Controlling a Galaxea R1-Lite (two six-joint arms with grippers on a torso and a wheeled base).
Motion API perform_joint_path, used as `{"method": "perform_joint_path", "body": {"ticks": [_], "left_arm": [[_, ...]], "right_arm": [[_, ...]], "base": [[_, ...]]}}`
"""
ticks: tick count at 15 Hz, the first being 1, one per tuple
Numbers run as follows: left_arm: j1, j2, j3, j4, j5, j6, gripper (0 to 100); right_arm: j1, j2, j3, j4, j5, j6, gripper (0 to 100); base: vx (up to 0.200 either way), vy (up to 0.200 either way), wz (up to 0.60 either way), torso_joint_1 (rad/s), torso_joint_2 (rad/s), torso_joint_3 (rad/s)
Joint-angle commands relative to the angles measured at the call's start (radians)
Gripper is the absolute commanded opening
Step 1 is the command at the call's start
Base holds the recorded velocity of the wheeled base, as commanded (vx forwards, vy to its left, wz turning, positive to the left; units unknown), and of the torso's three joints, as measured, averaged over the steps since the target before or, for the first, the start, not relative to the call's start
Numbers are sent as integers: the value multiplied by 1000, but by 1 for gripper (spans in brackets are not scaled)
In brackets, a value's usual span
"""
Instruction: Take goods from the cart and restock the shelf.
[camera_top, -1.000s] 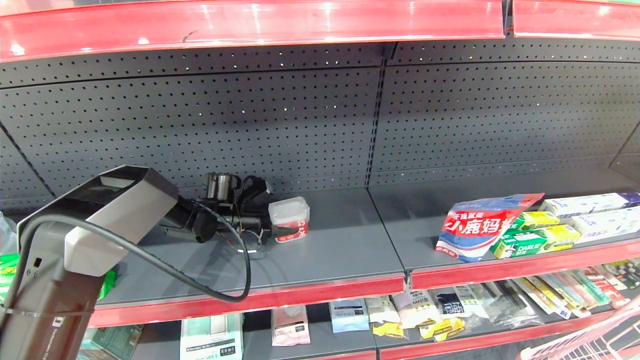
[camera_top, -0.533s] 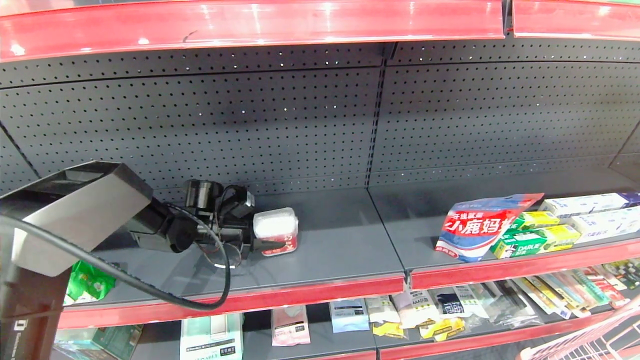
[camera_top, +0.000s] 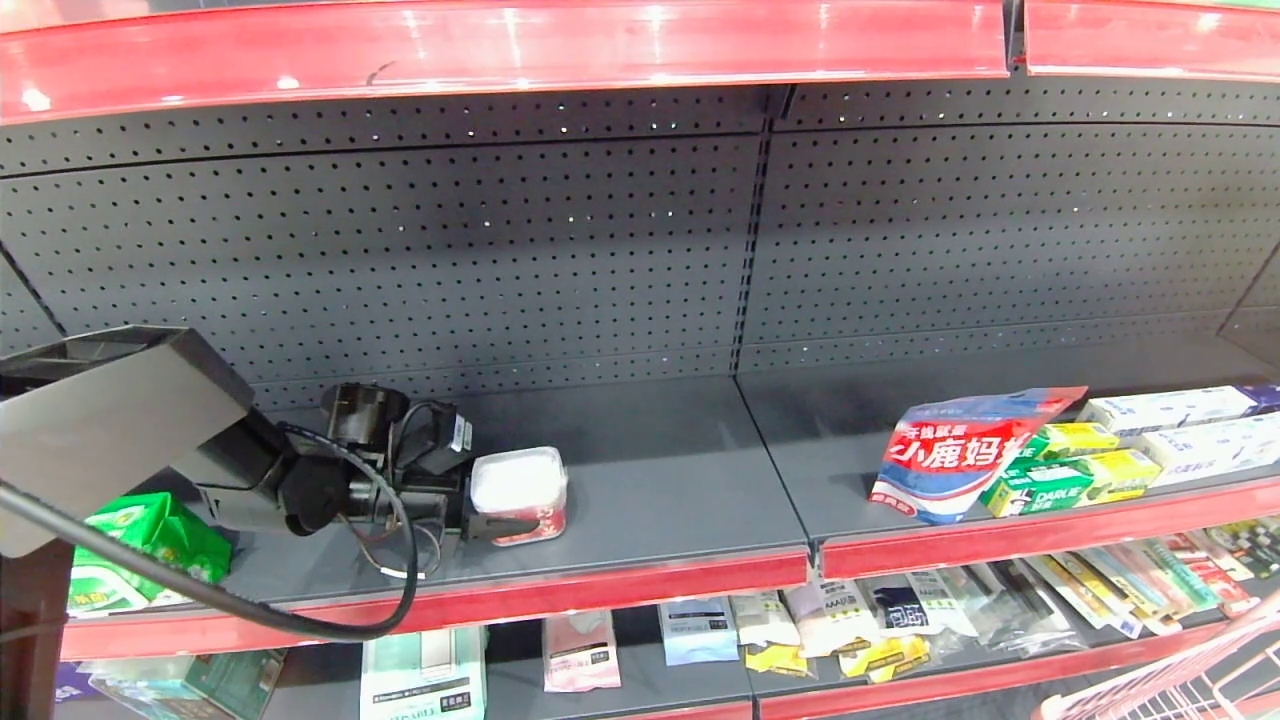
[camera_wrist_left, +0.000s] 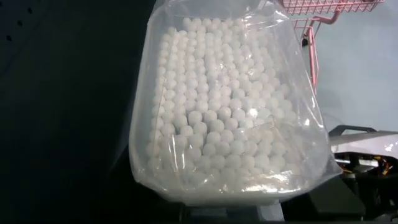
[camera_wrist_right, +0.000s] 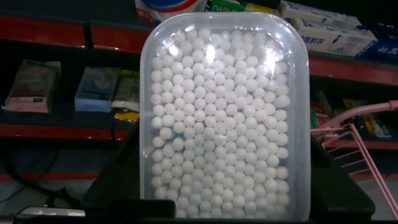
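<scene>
Right gripper (camera_wrist_right: 225, 200) is clamping a clear rounded-rectangle plastic tub (camera_wrist_right: 224, 106) packed with small white balls, dark fingers flanking its lower sides. A pink wire cart (camera_wrist_right: 364, 146) is sitting beyond it. Left gripper (camera_top: 487, 518) is gripping a second clear plastic tub with a red label (camera_top: 520, 490), the same white balls showing through. It is holding this low over the left bay of the grey metal shelf board (camera_top: 660, 470); touching or not, cannot tell. Green packet (camera_top: 150, 540) is lying beside the left arm, with a red-white-blue pouch (camera_top: 950, 450) and green-and-white boxes (camera_top: 1080, 470) well apart in the right bay. Perforated grey back panel (camera_top: 500, 250) is standing behind.
</scene>
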Motion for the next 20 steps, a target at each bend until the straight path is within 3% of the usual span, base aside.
{"method": "perform_joint_path", "body": {"ticks": [1,9,20], "left_arm": [[6,-5,14,-1,-9,0,0],[15,6,44,-1,-59,69,0],[18,6,98,-6,-57,84,0]], "right_arm": [[0,1,0,0,0,-1,0],[0,1,-9,-2,-10,-1,0],[0,1,-9,-3,-10,-1,0]], "base": [[0,0,0,0,0,0],[0,0,0,0,0,0],[0,0,0,0,0,0]]}}
